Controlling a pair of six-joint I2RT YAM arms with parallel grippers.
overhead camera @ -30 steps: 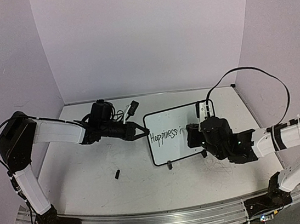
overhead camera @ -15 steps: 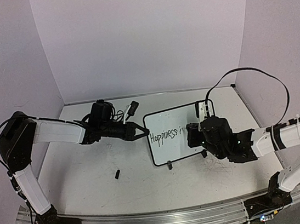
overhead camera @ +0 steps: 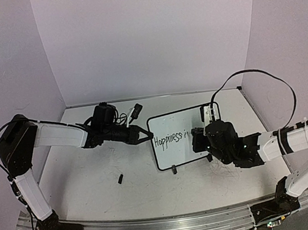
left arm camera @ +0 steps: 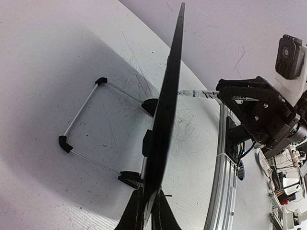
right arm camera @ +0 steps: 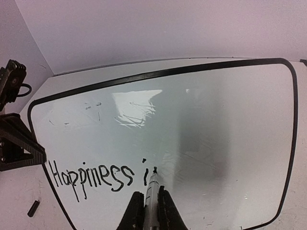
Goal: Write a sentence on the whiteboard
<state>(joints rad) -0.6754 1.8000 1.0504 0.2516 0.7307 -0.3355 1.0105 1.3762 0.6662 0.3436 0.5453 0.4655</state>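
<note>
Nothing has visibly shifted. The whiteboard (overhead camera: 172, 125) stands on the table (overhead camera: 94, 179), long axis left-right, face toward the arms. The left gripper (overhead camera: 144, 136) clamps its left edge; the right gripper (right arm camera: 147, 203) pinches a marker (right arm camera: 152, 186) at the sentence's (right arm camera: 91, 177) end.

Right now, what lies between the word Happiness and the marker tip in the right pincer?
In the right wrist view: one handwritten letter i, otherwise bare whiteboard. The right pincer is shut on the marker.

Pale lilac walls (overhead camera: 144, 37) enclose a scratched white table (overhead camera: 83, 184).
</note>
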